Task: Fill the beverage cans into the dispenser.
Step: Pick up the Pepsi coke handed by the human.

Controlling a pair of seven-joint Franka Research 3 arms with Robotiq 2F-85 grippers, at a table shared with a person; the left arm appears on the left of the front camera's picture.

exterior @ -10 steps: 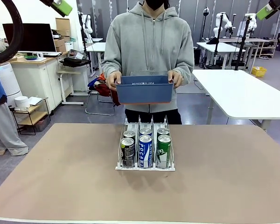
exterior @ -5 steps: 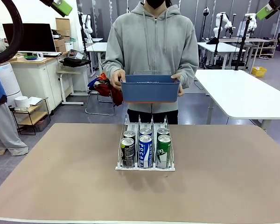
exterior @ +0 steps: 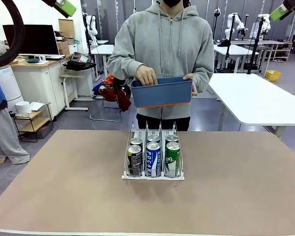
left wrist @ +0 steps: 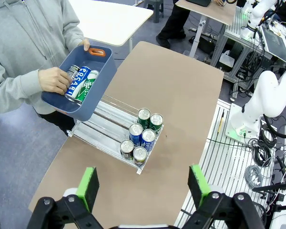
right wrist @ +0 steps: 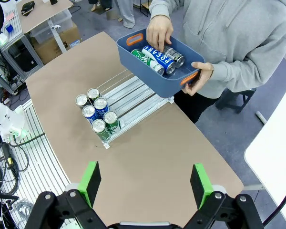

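- Front view: The clear and white wire-framed three-lane dispenser (exterior: 152,176) stands in the middle of the brown counter (exterior: 64,191). Six slim aluminium beverage cans (exterior: 153,158) stand upright at its near end, two per lane (black, blue-and-white and green in the front row). The far ends of the lanes are bare. Beyond the far edge a person holds a blue plastic bin (exterior: 162,96) above the counter, with one of the person's hands (exterior: 146,75) dipped inside.
- Left wrist view: The left robot hand (left wrist: 143,176) hangs high over the counter, jaws wide apart with nothing between them. Below it, the bin carries more cans lying on their sides. The person's reaching hand is on a black-and-grey one (left wrist: 80,81).
- Right wrist view: The right robot hand (right wrist: 145,174) is likewise open and empty, well above the counter. The person's other hand (right wrist: 198,78) grips the bin at its orange-rimmed handle.
- Assessment: The step in hand appears to be drawing the next can from the bin for loading. To do it well:
  - Turn the can upright and enter it at the open far end of a lane, centred between the wire guides.
  - Let it run down until it touches the can ahead.
  - Load gently; the rack looks light and could shift if knocked.
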